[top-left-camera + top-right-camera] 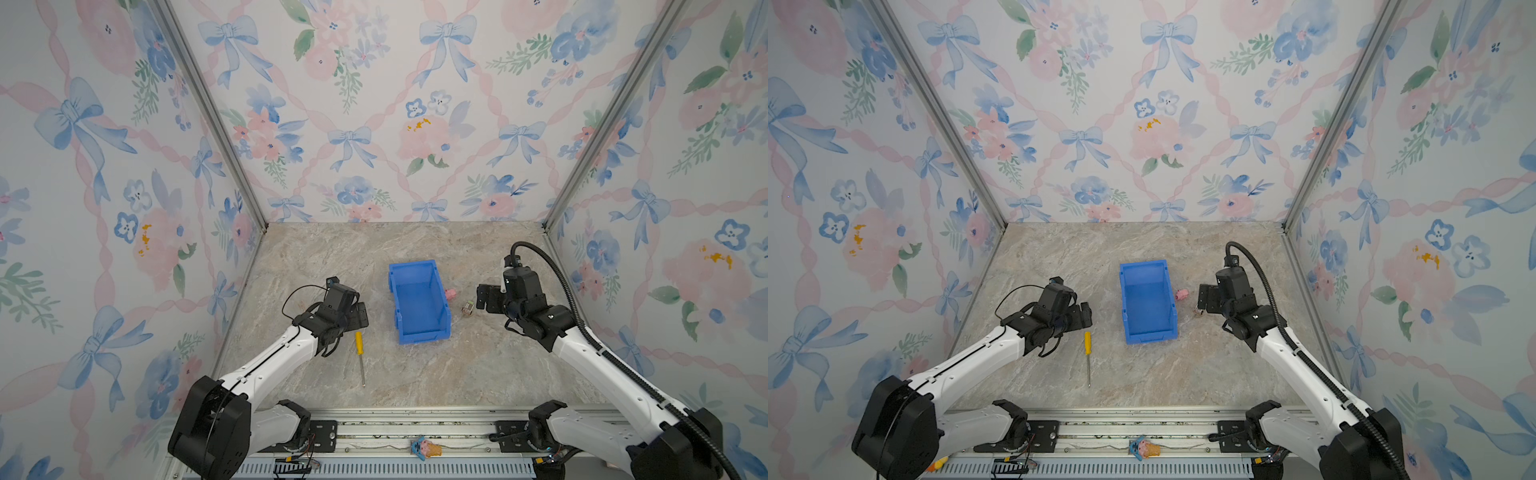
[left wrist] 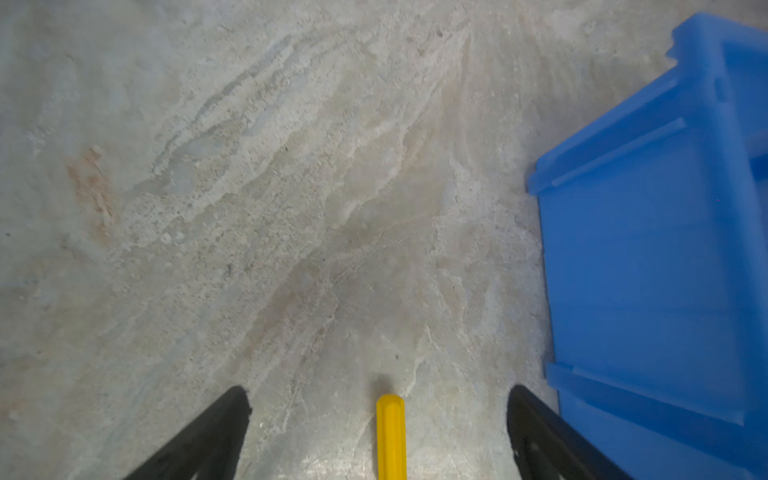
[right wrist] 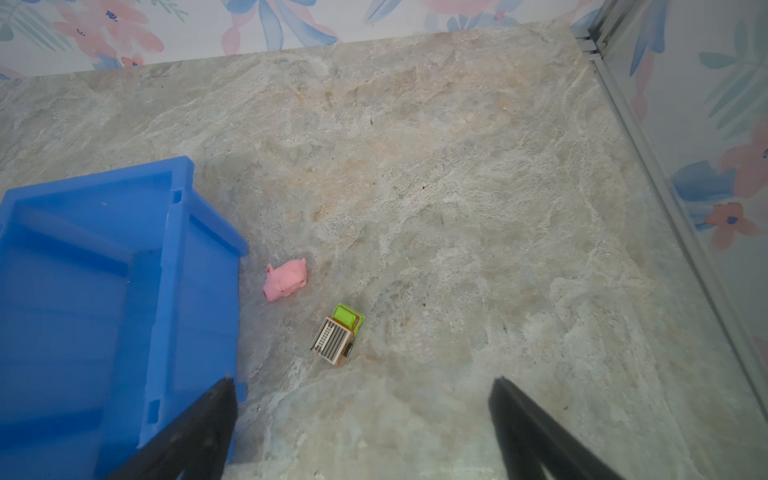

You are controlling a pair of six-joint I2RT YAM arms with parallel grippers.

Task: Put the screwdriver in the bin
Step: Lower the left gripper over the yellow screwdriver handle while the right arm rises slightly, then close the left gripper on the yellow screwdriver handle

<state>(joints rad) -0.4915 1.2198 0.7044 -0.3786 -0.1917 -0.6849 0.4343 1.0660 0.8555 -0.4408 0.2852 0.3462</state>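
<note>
The left claw (image 2: 379,392) is spread wide and grasps nothing; its two fingers straddle only the very end of the yellow handle of the screwdriver (image 2: 390,436), which lies flat on the counter (image 1: 332,257) with its thin shaft pointing toward the robot; whether the fingertips have reached the counter I cannot tell from the wrist view.

A pinch this far out on the handle would likely let the long shaft droop or swing; the slim handle could also roll or squirt out as the fingers close. The bin (image 1: 393,303) stands just beside the screwdriver, empty as far as can be seen; the outer finger is close to its wall, so a sideways drift could shove the bin. The tool looks longer than the bin is wide, so carried crosswise it may bridge the rim instead of dropping in.

The right claw (image 3: 363,382) is also spread and empty, on the bin's far side. A pink pig toy (image 3: 286,278) and a small toy truck (image 3: 338,334) lie there, well apart from the screwdriver; nothing lies between tool and bin.
</note>
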